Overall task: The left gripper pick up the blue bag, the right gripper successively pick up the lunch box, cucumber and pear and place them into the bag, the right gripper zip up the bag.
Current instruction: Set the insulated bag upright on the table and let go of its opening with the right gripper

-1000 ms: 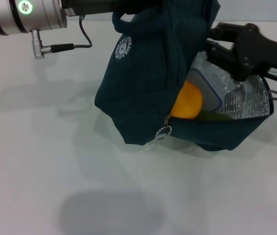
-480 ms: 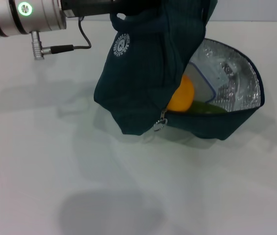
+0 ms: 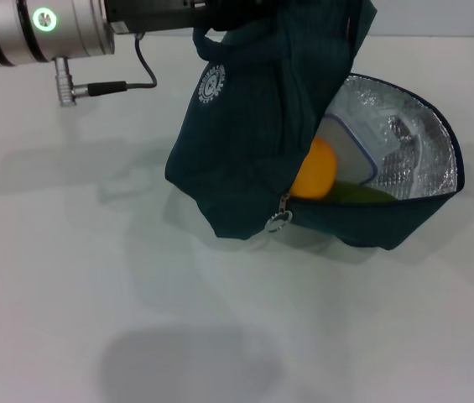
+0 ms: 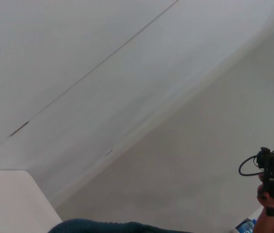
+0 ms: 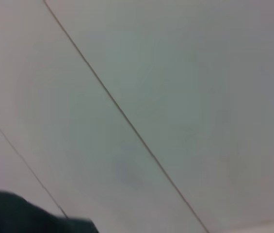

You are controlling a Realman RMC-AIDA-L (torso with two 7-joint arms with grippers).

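- Holding the blue bag [image 3: 253,143] up by its top: our left tool [image 3: 220,13], grip unclear.
- Pear [image 3: 316,170], lunch box [image 3: 350,151], cucumber [image 3: 362,195] inside the unzipped bag on the bench [image 3: 94,294].
- Right tool's state: can't tell.

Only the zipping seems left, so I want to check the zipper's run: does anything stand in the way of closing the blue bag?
Possibly. The blue bag gapes open, and the pear sits right at the opening's edge beside the zipper pull. The lunch box and cucumber lie close behind the rim. The right tool is barely in view at the right edge.
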